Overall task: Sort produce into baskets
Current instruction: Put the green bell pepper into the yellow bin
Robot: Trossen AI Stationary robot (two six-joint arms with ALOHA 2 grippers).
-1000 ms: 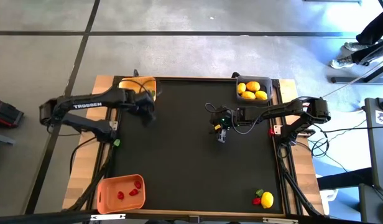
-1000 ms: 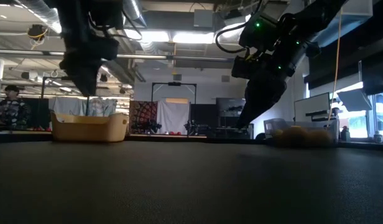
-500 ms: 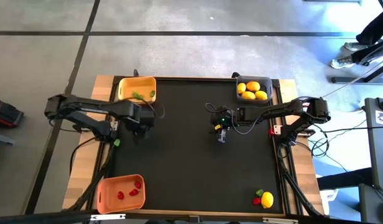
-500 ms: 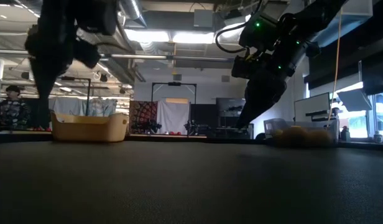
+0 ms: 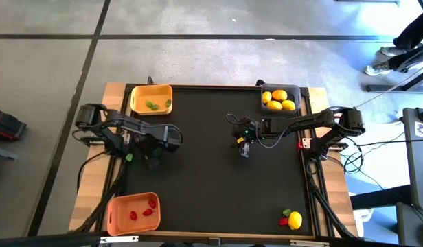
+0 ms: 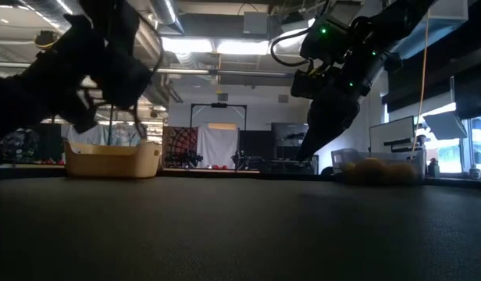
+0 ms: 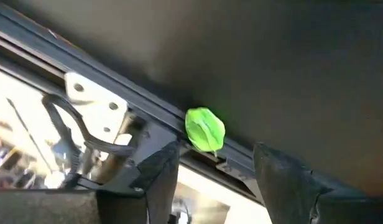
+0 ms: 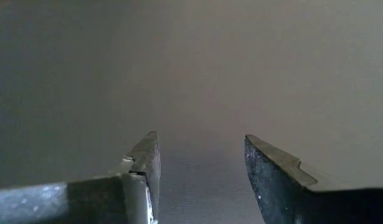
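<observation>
L pincer [image 7: 207, 180] agape — green piece [image 7: 205, 129] on table rim.

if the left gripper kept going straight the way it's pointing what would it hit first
Probably the small green piece at the table's left edge rail: it sits just ahead, between the left gripper's open fingers. Depth is hard to judge.

Yellow basket [image 5: 151, 90], orange basket [image 5: 115, 214], black mat [image 5: 211, 171].

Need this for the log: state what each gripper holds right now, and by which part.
Nothing is held. The left gripper is open and empty, pointed at a green piece on the table's left edge. The right gripper is open and empty over the bare black mat.
</observation>
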